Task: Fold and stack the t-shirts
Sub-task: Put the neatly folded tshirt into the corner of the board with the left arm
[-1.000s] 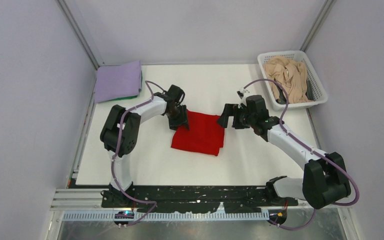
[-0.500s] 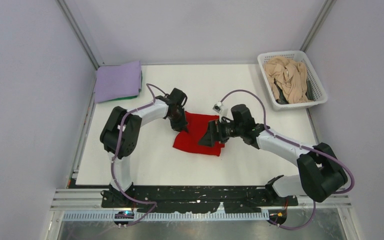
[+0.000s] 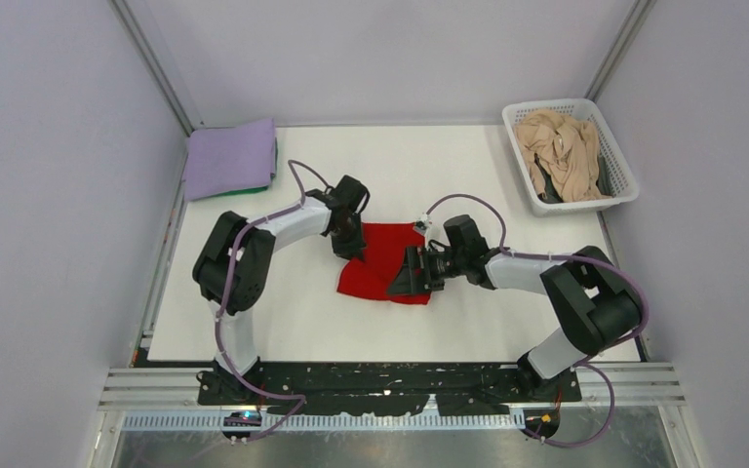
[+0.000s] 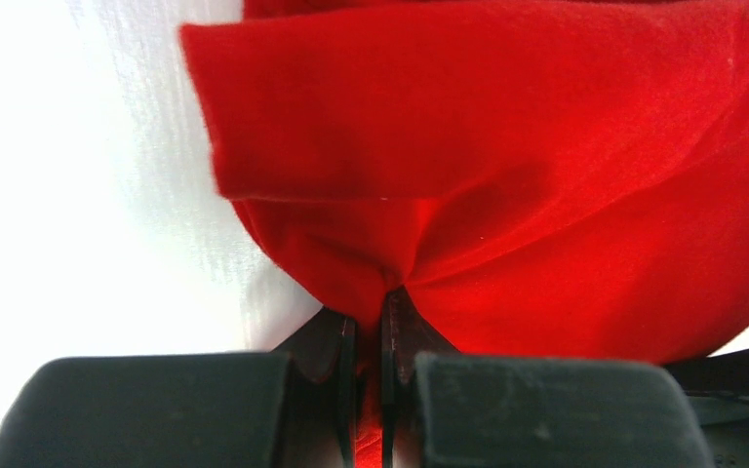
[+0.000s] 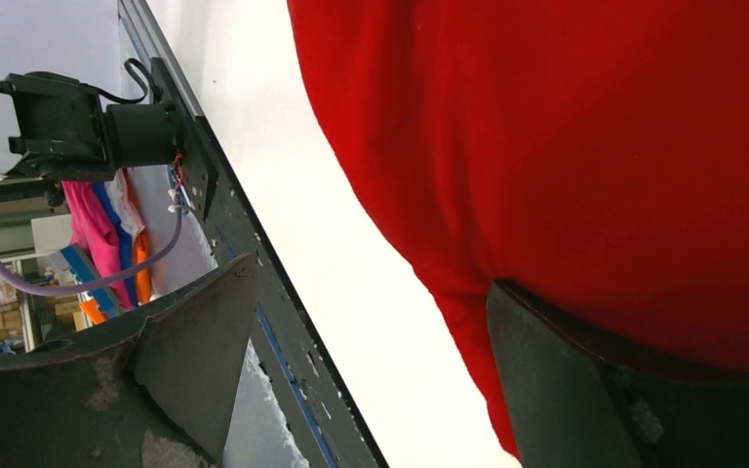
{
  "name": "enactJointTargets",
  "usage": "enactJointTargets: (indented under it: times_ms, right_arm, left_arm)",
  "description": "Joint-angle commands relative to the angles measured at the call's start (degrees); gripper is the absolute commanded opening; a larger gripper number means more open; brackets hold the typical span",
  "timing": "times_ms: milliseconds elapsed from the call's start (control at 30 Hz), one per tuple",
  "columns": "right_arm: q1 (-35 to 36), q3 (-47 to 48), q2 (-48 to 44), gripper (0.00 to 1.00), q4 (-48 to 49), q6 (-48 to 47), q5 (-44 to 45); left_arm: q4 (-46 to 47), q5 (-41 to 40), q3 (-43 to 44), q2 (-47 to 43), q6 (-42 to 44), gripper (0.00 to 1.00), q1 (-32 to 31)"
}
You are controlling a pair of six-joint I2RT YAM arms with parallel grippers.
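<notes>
From above, the red t-shirt [image 3: 382,261] lies partly folded near the middle of the counter [image 3: 293,322]. The left fingers [image 3: 352,244] are at its left edge and the right fingers [image 3: 412,277] are low over its near-right part. A folded lavender t-shirt [image 3: 230,158] sits well apart in the far-left corner, and a crumpled beige t-shirt [image 3: 559,146] fills the basket [image 3: 622,191] at the far right. The left wrist view shows the left fingers [image 4: 396,330] pressed together on a small pinch of the red t-shirt [image 4: 507,166], with cloth fanning out from the pinch and a folded flap lying beyond it. The right wrist view shows the right fingers [image 5: 205,331] spread wide with nothing clamped. One sits against the red t-shirt [image 5: 585,127] and the other over bare counter [image 5: 351,244] beside the hem; whether the first is under or on the cloth cannot be told. The step in hand looks like securing a second hold for the next fold. To do it well, the right fingers should close on every layer at the edge, not only the top one. Both arms should then lift and carry the cloth level and at a matched pace, so the fold lands square without dragging the layers beneath.
</notes>
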Motion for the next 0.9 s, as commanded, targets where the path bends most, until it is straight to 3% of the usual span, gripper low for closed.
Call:
enactJointTargets:
  times_ms: [0,133,333,533,867]
  right_arm:
    - [-0.7,1.1,0.1,0.95,-3.5,-4.3,8.1]
    - [-0.8,3.8,-8.3,0.95,-8.9,-8.2,10.0]
    - [-1.4,7.4,-18.3,0.95,-16.5,-11.9,26.3]
    - [-5.0,7.7,-23.1,0.95,-17.8,-12.7,33.6]
    - [-7.0,7.2,-22.6,0.95,-18.2,-14.3,38.3]
  left_arm:
    - [-7.4,-9.3,3.9,-1.4,4.7,0.00,0.0]
    - [-11.7,-17.7,9.2,-1.5,7.7,0.00,0.1]
    - [-21.1,-34.1,20.5,1.8,13.8,0.00,1.9]
    - [-24.7,-41.5,31.8,6.0,23.2,0.00,6.0]
    - [-19.0,-48.6,50.2,15.6,39.6,0.00,13.6]
